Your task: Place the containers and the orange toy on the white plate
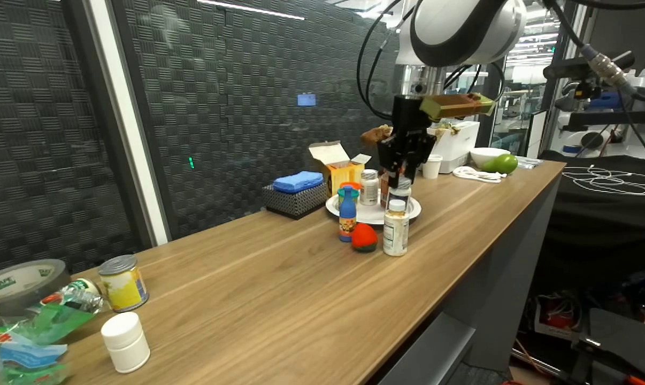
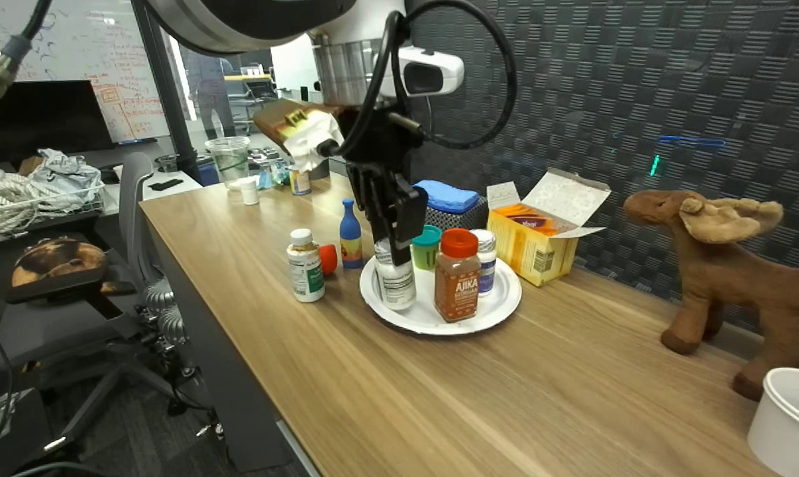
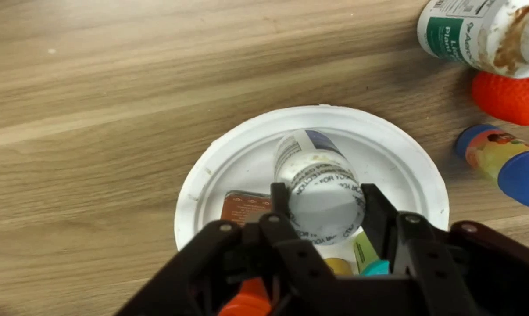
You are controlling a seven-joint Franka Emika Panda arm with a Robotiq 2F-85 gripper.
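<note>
A white bottle (image 2: 398,289) in the gripper (image 3: 325,195), the orange toy (image 2: 329,260) off the white plate (image 2: 499,309)

We look along the table (image 2: 558,371) in an exterior view. Closest to us, at the lower right, is a white tub (image 2: 790,424), and near it stands a brown plush moose (image 2: 750,278).

Then comes the plate. Toward us on it stands a spice jar (image 2: 457,285) with a red lid. Beside the jar we find the bottle that the gripper holds, one finger against each side of its top; it is within the plate's rim (whether its base bears on the plate, we cannot tell). A blue-labelled bottle (image 2: 487,271) stands just behind the jar, and a teal-green cup (image 2: 426,253) farther back on the plate.

Off the plate, a green-labelled bottle (image 2: 305,273) stands on one side and a yellow box (image 2: 542,255) with raised flaps on the other. Behind the green-labelled bottle, partly hidden by it, the toy lies on the table, just beside an upright blue bottle (image 2: 350,238). Past these, a blue cloth (image 2: 446,196) tops a patterned black box (image 2: 462,220). Toward the far end we make out a white jar (image 2: 249,193) and a can (image 2: 300,183).
</note>
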